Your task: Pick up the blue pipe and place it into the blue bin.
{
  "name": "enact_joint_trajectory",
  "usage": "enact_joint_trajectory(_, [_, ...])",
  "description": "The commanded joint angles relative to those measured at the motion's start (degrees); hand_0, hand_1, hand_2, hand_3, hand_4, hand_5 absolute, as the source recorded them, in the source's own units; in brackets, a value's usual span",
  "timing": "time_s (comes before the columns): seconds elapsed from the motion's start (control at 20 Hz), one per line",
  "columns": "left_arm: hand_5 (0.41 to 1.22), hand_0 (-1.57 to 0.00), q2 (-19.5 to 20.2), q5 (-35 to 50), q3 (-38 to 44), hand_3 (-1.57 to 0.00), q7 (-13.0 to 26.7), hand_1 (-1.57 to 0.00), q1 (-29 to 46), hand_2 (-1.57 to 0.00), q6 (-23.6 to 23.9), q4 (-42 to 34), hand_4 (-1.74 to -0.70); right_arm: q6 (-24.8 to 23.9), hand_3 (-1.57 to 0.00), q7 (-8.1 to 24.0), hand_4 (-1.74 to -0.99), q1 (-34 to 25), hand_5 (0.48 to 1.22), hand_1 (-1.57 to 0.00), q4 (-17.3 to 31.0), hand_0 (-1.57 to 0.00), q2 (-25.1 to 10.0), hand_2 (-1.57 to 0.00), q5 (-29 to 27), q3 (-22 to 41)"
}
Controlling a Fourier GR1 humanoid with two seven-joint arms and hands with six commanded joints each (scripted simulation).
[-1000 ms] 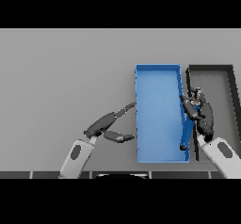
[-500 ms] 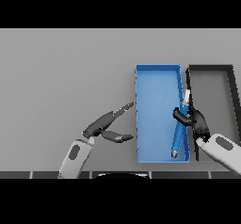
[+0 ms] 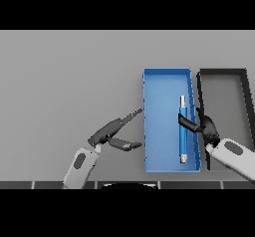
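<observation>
The blue pipe [image 3: 183, 136], with silver ends, lies lengthwise inside the blue bin [image 3: 149, 131], close to its right wall. My right hand [image 3: 206, 126] reaches over that wall from the right, its fingers [image 3: 187, 123] curled across the pipe's middle. My left hand [image 3: 107, 135] hovers over the table left of the bin, fingers straight and spread, thumb pointing at the bin's left wall.
A black bin [image 3: 244, 74] stands directly right of the blue one, their long walls side by side. Bare grey table [image 3: 69, 81] stretches to the left and far side.
The right hand has carried the pipe left and down from the bins' shared wall into the blue bin. The pipe went from tilted to straight along the bin. The left hand barely moved.
</observation>
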Motion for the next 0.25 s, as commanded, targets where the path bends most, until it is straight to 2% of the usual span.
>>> enact_joint_trajectory(0.0, [0.431,0.00,-0.13,-0.14,-0.05,0.00,0.16,0.00,-0.30,0.00,0.05,0.24,-0.88,-0.16,0.00,0.05,-1.022,-0.06,0.661,-0.01,-0.31,-0.01,-0.06,-0.01,-0.15,0.08])
enact_joint_trajectory(0.2, [0.431,0.00,-0.13,-1.33,-1.16,0.00,-1.76,0.00,1.15,0.00,0.43,0.82,-0.88,0.36,0.00,-0.19,-1.022,-0.83,0.643,-0.01,-0.13,-0.01,-0.10,-0.01,-0.67,0.42])
